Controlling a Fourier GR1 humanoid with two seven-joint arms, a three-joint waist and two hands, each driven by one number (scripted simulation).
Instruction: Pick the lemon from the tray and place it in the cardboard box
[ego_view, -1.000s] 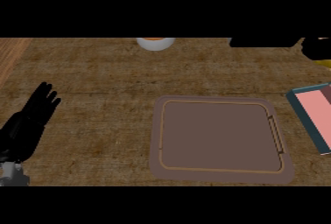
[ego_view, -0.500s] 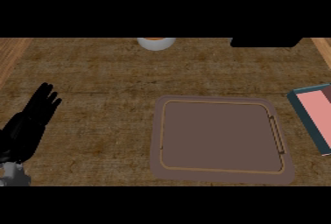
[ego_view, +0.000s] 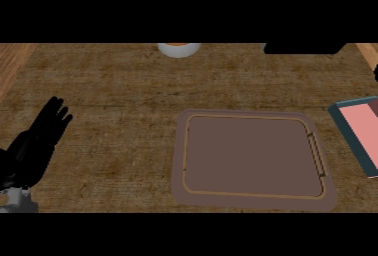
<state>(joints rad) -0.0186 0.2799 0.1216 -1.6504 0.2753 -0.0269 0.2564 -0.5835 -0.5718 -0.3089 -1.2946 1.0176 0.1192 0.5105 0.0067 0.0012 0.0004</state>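
Observation:
The brown tray (ego_view: 255, 192) lies right of the counter's middle with nothing in it. No lemon shows anywhere. At the right edge a box (ego_view: 345, 131) with teal walls and a pink inside is partly cut off. My left hand (ego_view: 35, 145) rests open at the far left, fingers pointing up, well clear of the tray. A thin dark sliver, probably my right hand (ego_view: 376, 75), shows at the right edge above the box; too little of it shows to read.
A white cup (ego_view: 179, 49) with an orange top stands at the far edge, left of centre. A flat black object (ego_view: 303, 48) lies at the far edge on the right. A wooden strip (ego_view: 11, 62) borders the counter's left side.
The right hand with something yellow in it, seen at the top right one second ago, has moved out past the right edge. The left hand and the tray have stayed still.

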